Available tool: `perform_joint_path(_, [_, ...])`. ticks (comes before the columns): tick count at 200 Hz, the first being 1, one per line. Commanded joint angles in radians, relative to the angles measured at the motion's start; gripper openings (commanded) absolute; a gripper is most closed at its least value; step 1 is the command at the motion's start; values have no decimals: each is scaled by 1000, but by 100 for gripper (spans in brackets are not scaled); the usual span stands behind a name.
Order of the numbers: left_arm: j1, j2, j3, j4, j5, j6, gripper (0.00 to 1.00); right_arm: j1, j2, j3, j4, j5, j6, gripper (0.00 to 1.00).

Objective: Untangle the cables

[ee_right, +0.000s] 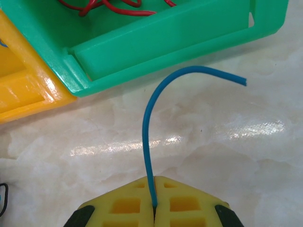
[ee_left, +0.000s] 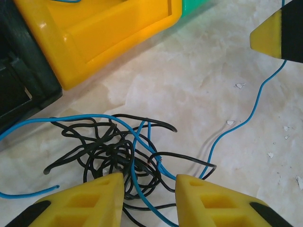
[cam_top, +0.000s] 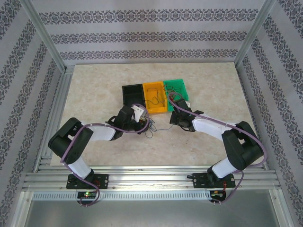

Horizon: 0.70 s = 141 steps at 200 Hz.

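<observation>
The cables are a small tangle (ee_left: pixel 109 151) of thin black and blue wires lying on the marbled table, seen from above as a dark knot (cam_top: pixel 152 127) in front of the bins. My left gripper (ee_left: pixel 150 184) is open, and its yellow fingers straddle the near side of the tangle with black and blue strands running between them. My right gripper (ee_right: pixel 154 182) is shut on one blue cable (ee_right: pixel 147 127), whose free end curls up to the right. That blue cable (ee_left: pixel 255 101) runs from the tangle to the right gripper's fingertip (ee_left: pixel 277 33). From above, the left gripper (cam_top: pixel 144 124) and right gripper (cam_top: pixel 171 118) face each other.
Three small bins stand side by side just beyond the tangle: black (cam_top: pixel 132 94), yellow (cam_top: pixel 156 97) and green (cam_top: pixel 176 90). Red wires (ee_right: pixel 109 5) lie in the green bin (ee_right: pixel 165 33). The yellow bin (ee_left: pixel 109 33) is close ahead of the left gripper.
</observation>
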<state>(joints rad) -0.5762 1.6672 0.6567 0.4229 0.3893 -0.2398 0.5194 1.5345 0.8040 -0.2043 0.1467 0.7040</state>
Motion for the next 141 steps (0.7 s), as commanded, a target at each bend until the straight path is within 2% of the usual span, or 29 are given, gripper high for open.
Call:
perform_joint_path(1, [-9,6,-1,74,35,-9,34,-4,-19,-11,8,30,-14,0])
perform_joint_path(40, [24,-71,-74,170,91,-45,36,-7,-14,-14,13,24,-14,0])
perform_joint_path(62, [50,-99,-82,135,98,-64,36,-10,-10,-19,17,21,-14,0])
perform_joint_path(94, [55,-66,-42,48,98,-52,35,-12,-1,-14,23,11,-14,0])
perform_joint_path(141, [55,17,22,25,94,-55,34,-13,-4,-17,23,11,-13,0])
